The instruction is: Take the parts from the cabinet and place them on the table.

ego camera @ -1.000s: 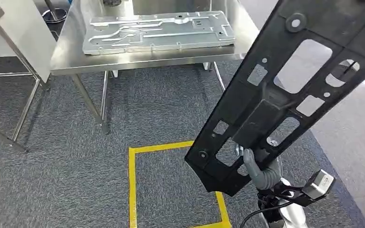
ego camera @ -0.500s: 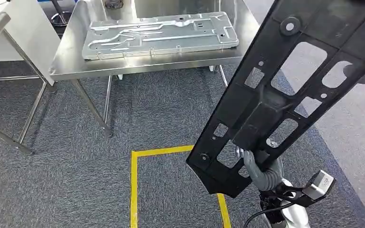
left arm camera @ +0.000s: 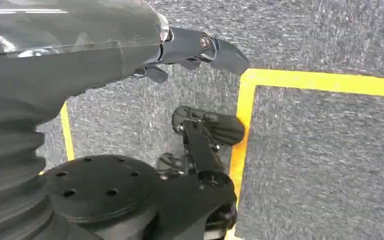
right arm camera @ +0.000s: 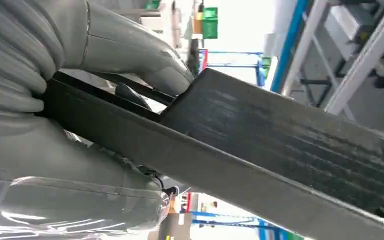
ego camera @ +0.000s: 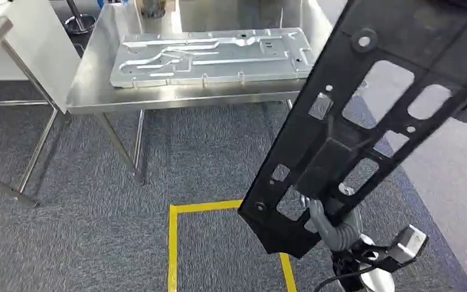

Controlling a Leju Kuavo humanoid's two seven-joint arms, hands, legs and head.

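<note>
A long black plastic part [ego camera: 340,152] with several cut-outs slants from the lower middle to the upper right of the head view. My right hand [ego camera: 334,226] grips it near its lower end, fingers wrapped around a rib. Up close, the right wrist view has the thumb and fingers of that hand [right arm camera: 80,45] clamped on the black part [right arm camera: 280,135]. A steel table [ego camera: 97,91] stands ahead, carrying a flat silver stamped metal plate [ego camera: 213,55]. My left hand [left arm camera: 80,55] hangs over the carpet, fingers stretched out, holding nothing.
Grey carpet lies between me and the table, with a yellow tape square [ego camera: 173,243] on it just ahead. The same yellow tape [left arm camera: 320,82] runs under my left hand. Another table's steel legs [ego camera: 33,152] stand at the left. Smooth grey floor [ego camera: 456,176] begins at the right.
The whole picture has shifted, so the camera has moved: the table now sits a little lower and further right. The black part stays in my right hand at the same slant.
</note>
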